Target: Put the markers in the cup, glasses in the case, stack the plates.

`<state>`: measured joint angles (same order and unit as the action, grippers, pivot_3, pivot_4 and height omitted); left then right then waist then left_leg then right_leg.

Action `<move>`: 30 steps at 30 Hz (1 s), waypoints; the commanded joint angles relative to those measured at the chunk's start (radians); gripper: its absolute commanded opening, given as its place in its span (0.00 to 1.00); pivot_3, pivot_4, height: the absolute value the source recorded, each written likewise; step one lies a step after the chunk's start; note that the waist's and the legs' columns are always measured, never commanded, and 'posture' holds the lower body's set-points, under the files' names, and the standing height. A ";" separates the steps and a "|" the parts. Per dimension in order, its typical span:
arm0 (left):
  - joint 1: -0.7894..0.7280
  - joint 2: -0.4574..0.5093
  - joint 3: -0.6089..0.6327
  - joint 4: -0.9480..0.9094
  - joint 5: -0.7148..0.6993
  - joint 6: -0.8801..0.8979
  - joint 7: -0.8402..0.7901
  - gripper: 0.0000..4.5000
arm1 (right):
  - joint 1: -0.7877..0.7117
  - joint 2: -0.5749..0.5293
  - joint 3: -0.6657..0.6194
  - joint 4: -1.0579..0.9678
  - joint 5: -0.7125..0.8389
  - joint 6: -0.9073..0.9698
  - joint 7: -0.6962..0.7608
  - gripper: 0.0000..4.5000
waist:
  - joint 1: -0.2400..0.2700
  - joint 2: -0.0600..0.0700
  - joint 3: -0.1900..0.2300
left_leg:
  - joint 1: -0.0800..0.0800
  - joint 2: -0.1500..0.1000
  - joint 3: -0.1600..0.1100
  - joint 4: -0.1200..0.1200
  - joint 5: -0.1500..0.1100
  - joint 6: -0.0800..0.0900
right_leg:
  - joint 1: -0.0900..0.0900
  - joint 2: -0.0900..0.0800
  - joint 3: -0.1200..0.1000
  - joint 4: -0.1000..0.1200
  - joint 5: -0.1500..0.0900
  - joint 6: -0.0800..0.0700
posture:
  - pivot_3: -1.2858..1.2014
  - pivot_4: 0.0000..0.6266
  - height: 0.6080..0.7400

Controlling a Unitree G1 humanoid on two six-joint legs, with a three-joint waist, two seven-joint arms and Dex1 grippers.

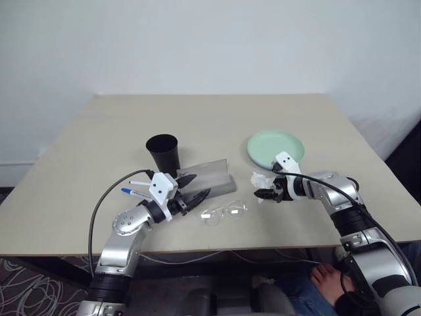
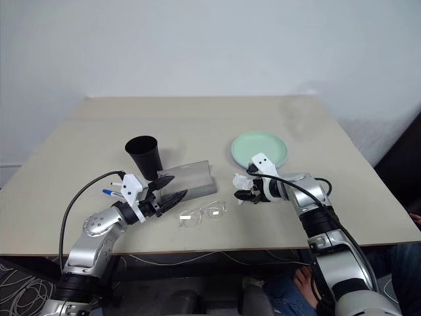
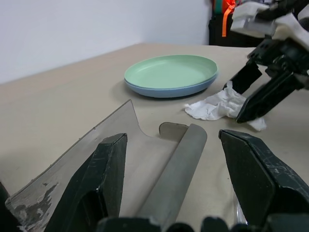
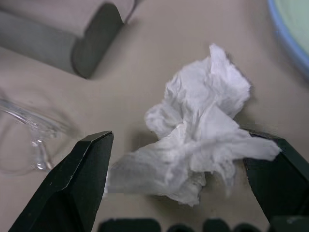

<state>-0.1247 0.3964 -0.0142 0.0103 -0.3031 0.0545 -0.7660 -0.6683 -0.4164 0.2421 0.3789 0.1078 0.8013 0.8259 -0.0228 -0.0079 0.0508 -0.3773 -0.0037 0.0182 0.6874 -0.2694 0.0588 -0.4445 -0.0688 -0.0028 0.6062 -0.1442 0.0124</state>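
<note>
Plates are stacked; my right claw (image 4: 176,193) straddles the tissue (image 4: 198,145), jaws wide, gripping nothing. Left claw (image 3: 174,183) gapes empty at the open case (image 1: 214,176). Next, the tissue.

Black cup (image 1: 163,151) upright, mid-table. Grey case (image 1: 212,178) open just beside it, lid up. Clear glasses (image 1: 223,212) flat near front edge, just in front of case. Mint green plate (image 1: 276,147) stacked on light blue plate (image 3: 164,92), off to right. Two white markers (image 1: 137,187) lie left of case, I think one black-ended, one blue-ended.
</note>
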 commanded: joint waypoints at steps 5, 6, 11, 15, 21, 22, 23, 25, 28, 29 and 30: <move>-0.007 0.004 0.012 -0.036 -0.002 -0.009 0.009 0.71 | -0.034 -0.018 0.017 -0.002 -0.040 -0.089 0.006 0.36 | 0.000 0.000 0.000 | 0.000 0.000 0.000 0.000 0.000 0.000 | 0.000 0.000 0.000 0.000 0.000 0.000 | 0.52 0.00 0.85; -0.007 0.004 0.012 -0.036 -0.002 -0.009 0.010 0.71 | -0.035 -0.019 0.015 -0.003 -0.040 -0.091 0.007 0.29 | 0.000 0.000 0.000 | 0.000 0.000 0.000 0.000 0.000 0.000 | 0.000 0.000 0.000 0.000 0.000 0.000 | 0.52 0.00 0.85; -0.007 0.006 0.013 -0.037 -0.003 -0.008 0.009 0.71 | -0.063 -0.040 -0.014 -0.058 -0.010 -0.107 0.043 0.01 | 0.000 0.000 0.000 | 0.000 0.000 0.000 0.000 0.000 0.000 | 0.000 0.000 0.000 0.000 0.000 0.000 | 0.52 0.00 0.85; -0.006 0.008 0.012 -0.040 -0.004 -0.006 0.007 0.71 | -0.141 -0.042 -0.071 -0.030 0.012 -0.121 0.030 0.01 | -0.002 0.000 0.000 | 0.000 0.000 0.000 0.000 0.000 0.000 | 0.000 0.000 0.000 0.000 0.000 0.000 | 0.52 0.00 0.85; -0.014 0.010 0.013 -0.034 -0.004 -0.005 0.002 0.71 | -0.324 -0.014 -0.128 0.297 -0.039 -0.278 -0.101 0.01 | -0.001 0.000 0.000 | 0.001 0.001 0.000 0.000 0.000 0.000 | 0.000 0.000 -0.001 0.000 0.000 0.000 | 0.52 0.00 0.85; -0.015 0.010 0.012 -0.034 -0.004 -0.004 0.001 0.71 | -0.355 -0.006 -0.130 0.380 -0.050 -0.319 -0.123 0.01 | -0.001 0.000 0.000 | 0.001 0.000 0.000 0.000 0.000 0.000 | 0.000 0.000 -0.001 0.000 0.000 0.000 | 0.52 0.00 0.85; -0.016 0.010 0.012 -0.034 -0.003 -0.004 0.001 0.71 | -0.383 0.004 -0.132 0.462 -0.062 -0.363 -0.146 0.01 | -0.001 0.000 0.000 | 0.000 0.000 0.000 0.000 0.000 0.000 | 0.000 0.000 -0.001 0.000 0.000 0.000 | 0.52 0.00 0.85; -0.020 0.011 0.012 -0.033 -0.003 -0.003 0.001 0.71 | -0.427 0.021 -0.138 0.601 -0.079 -0.446 -0.178 0.01 | -0.002 0.000 0.000 | 0.000 0.000 0.001 -0.001 0.000 0.000 | 0.000 0.000 -0.001 -0.001 0.000 0.000 | 0.52 0.00 0.85; -0.024 0.016 0.017 -0.036 0.000 -0.002 0.006 0.71 | -0.476 0.035 -0.161 0.753 -0.087 -0.524 -0.208 0.15 | -0.003 0.001 0.001 | -0.001 0.000 0.002 -0.003 0.000 0.000 | -0.001 0.000 0.000 -0.001 0.000 0.000 | 0.52 0.00 0.85; -0.024 0.018 0.019 -0.038 -0.001 -0.002 0.006 0.71 | -0.486 0.038 -0.169 0.786 -0.087 -0.540 -0.212 0.22 | -0.003 0.001 0.001 | -0.001 0.000 0.002 -0.003 0.000 0.000 | -0.001 0.000 0.000 -0.001 0.000 0.000 | 0.52 0.00 0.85; -0.023 0.020 0.022 -0.041 -0.002 -0.001 0.007 0.71 | -0.494 0.039 -0.175 0.811 -0.088 -0.554 -0.215 0.29 | -0.003 0.001 0.001 | -0.001 0.000 0.002 -0.003 0.000 0.000 | -0.001 0.000 0.000 -0.001 0.000 0.000 | 0.52 0.00 0.85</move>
<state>-0.1270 0.4048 -0.0133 0.0084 -0.3031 0.0593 -0.7618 -1.1056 -0.3690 0.0958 1.1811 0.0235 0.2892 0.6250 -0.0257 -0.0072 0.0514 -0.3780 -0.0039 0.0208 0.6838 -0.2693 0.0591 -0.4456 -0.0684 -0.0028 0.6049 -0.1447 0.0130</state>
